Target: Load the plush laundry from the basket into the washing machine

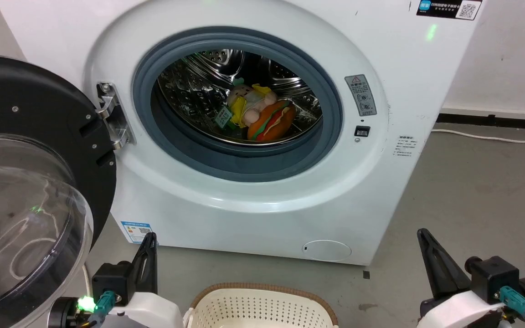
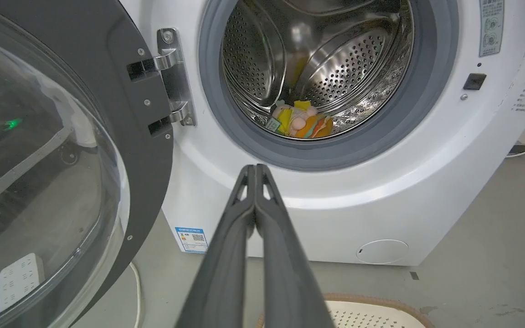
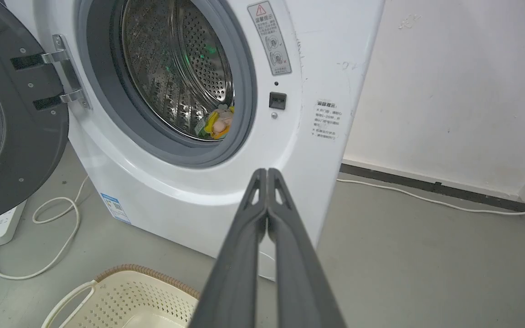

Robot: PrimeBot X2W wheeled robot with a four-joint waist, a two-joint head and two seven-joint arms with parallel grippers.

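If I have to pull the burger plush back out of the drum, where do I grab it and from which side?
Pinch the burger plush at its right end, reaching straight in through the door ring from the front, probably with the right gripper. The pink figure lies against its upper left; the right end looks free.

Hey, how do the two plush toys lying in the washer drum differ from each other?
Colour: the burger toy is orange-brown with green, red and yellow stripes; the pink figure is pale pink with yellow clothing. Shape: the burger toy is one rounded oval, the pink figure has a head and body. Place: in the head view the pink figure lies up-left of the burger toy. Both lie touching in the steel drum.
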